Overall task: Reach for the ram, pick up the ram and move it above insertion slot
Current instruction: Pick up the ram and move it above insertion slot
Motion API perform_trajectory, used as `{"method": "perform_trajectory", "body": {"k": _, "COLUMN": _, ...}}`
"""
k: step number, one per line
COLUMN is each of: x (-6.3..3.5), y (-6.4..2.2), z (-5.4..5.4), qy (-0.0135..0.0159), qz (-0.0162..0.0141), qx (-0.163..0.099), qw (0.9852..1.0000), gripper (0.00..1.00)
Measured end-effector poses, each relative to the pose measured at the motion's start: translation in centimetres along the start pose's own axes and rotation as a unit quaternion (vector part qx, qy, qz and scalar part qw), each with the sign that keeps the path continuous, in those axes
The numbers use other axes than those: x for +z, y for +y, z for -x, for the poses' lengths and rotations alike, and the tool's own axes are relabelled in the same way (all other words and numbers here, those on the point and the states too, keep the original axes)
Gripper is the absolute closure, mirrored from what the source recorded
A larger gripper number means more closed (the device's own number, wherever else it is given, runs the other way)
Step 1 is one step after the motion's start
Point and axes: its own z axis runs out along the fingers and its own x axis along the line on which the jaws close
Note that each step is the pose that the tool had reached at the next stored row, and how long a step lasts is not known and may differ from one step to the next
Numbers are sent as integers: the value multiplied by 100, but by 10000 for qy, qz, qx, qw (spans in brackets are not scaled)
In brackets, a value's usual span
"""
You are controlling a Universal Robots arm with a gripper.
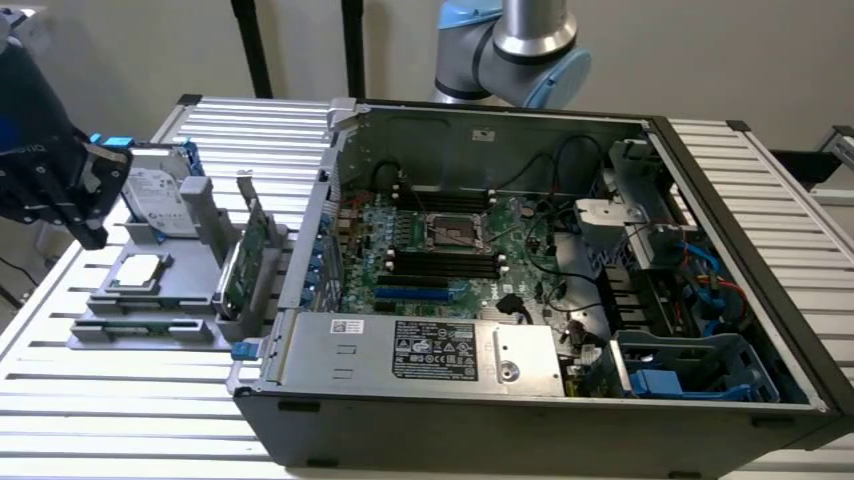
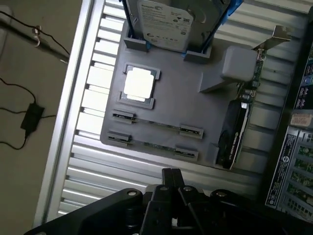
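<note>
On the slatted table (image 1: 120,400), beside the open computer case (image 1: 534,420), my pincer (image 2: 172,174) hovers above the gray tray (image 2: 195,105), pinched narrow and empty; the ram (image 2: 156,123) lies slotted there, untouched.

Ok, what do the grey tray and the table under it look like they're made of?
Grey tray: probably plastic, matte, uniform grey, with moulded blocks and slots. Table: looks like metal, perhaps aluminium, from its bright ribbed slats catching glare.
</note>
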Motion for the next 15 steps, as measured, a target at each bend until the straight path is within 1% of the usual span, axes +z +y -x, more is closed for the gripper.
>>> {"method": "perform_trajectory", "body": {"k": 2, "x": 2, "y": 0, "z": 0, "qy": 7, "qz": 1, "qx": -182, "qw": 9998, "gripper": 89}}
{"method": "perform_trajectory", "body": {"k": 4, "x": 5, "y": 0, "z": 0, "qy": 13, "qz": 2, "qx": -362, "qw": 9993, "gripper": 89}}
{"method": "perform_trajectory", "body": {"k": 6, "x": 8, "y": 0, "z": 0, "qy": 19, "qz": 4, "qx": -547, "qw": 9985, "gripper": 89}}
{"method": "perform_trajectory", "body": {"k": 8, "x": 11, "y": 0, "z": 0, "qy": 26, "qz": 5, "qx": -727, "qw": 9974, "gripper": 89}}
{"method": "perform_trajectory", "body": {"k": 11, "x": 16, "y": -1, "z": 0, "qy": 36, "qz": 6, "qx": -998, "qw": 9950, "gripper": 89}}
{"method": "perform_trajectory", "body": {"k": 13, "x": 20, "y": -1, "z": 0, "qy": 43, "qz": 8, "qx": -1174, "qw": 9931, "gripper": 89}}
{"method": "perform_trajectory", "body": {"k": 15, "x": 24, "y": -1, "z": 0, "qy": 50, "qz": 9, "qx": -1360, "qw": 9907, "gripper": 89}}
